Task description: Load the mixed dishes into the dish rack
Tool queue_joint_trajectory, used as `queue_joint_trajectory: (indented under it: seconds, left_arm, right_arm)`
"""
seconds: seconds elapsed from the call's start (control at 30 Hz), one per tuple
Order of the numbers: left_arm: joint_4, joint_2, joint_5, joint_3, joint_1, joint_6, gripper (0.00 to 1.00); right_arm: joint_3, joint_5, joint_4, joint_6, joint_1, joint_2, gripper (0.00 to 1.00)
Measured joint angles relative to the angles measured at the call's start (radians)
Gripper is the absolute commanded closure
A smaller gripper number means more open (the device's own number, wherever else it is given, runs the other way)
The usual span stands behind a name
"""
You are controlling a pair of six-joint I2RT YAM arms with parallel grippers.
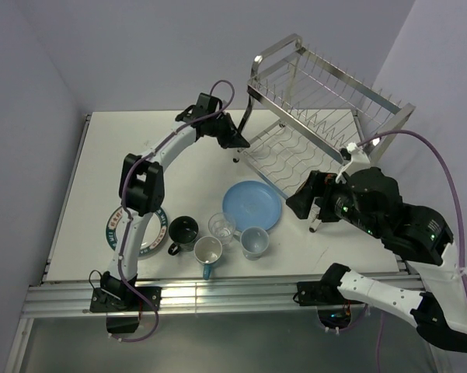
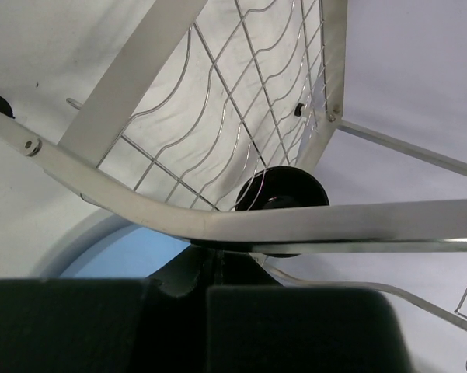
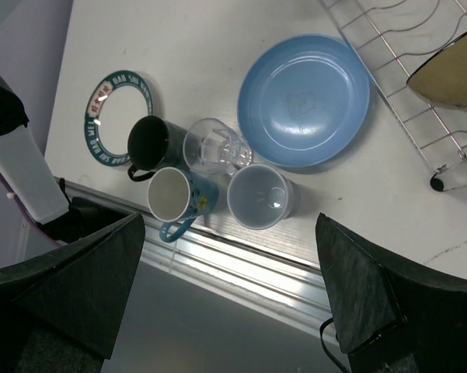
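The silver wire dish rack [image 1: 318, 109] stands at the back right. The light-blue plate [image 1: 252, 206] lies flat in front of it. The dark mug [image 1: 184, 231], clear glass [image 1: 221, 227], white-and-blue mug [image 1: 207, 252] and light-blue cup [image 1: 254, 242] stand in a cluster near the front edge. The white plate with teal rim [image 1: 116, 229] lies partly under my left arm. My left gripper [image 1: 237, 140] is shut, its tips just under a rack rail [image 2: 311, 221]. My right gripper [image 1: 303, 206] is open and empty by the rack's near corner. I cannot make out the black bowl for sure; a round black shape [image 2: 284, 190] shows through the wires.
A tan curved thing [image 3: 451, 78] rests on the lower tier's wires above a rack foot [image 3: 443, 183]. The table's aluminium front rail [image 1: 217, 295] runs just in front of the cups. Walls close in at the left and back.
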Motion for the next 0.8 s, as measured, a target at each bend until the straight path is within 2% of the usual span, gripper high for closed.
queue_joint_trajectory:
  seconds: [0.07,0.1,0.2,0.23,0.33,0.4,0.47,0.63,0.8]
  left_arm:
    - [0.011,0.02,0.011,0.016,-0.002,0.0,1.0]
    - [0.01,0.026,0.018,0.017,-0.002,0.0,0.96]
    - [-0.01,0.029,0.019,0.017,-0.002,0.021,0.78]
    - [-0.016,0.027,0.014,0.013,-0.002,0.031,0.68]
    - [-0.017,-0.037,-0.035,-0.099,0.0,0.066,0.55]
    - [-0.049,-0.128,-0.084,-0.23,0.004,0.092,0.53]
    - [-0.092,-0.201,-0.127,-0.3,0.01,0.119,0.52]
    - [-0.147,-0.348,-0.21,-0.354,0.022,0.192,0.51]
    - [-0.162,-0.398,-0.254,-0.368,0.023,0.245,0.51]
  right_arm:
    - [0.0,-0.008,0.0,-0.003,0.0,0.017,0.02]
    - [0.0,-0.014,0.0,-0.004,0.0,0.021,0.02]
    - [0.0,-0.019,0.0,-0.008,0.0,0.026,0.02]
    - [0.0,-0.021,0.0,-0.008,0.0,0.026,0.02]
    - [0.0,-0.023,0.0,-0.008,0.0,0.022,0.02]
    - [0.0,-0.023,0.001,-0.008,0.0,0.011,0.02]
    - [0.0,-0.025,0.001,-0.008,0.0,-0.005,0.02]
    - [0.0,-0.028,0.002,-0.008,0.0,-0.013,0.02]
    - [0.0,-0.037,0.002,-0.008,0.0,-0.014,0.02]
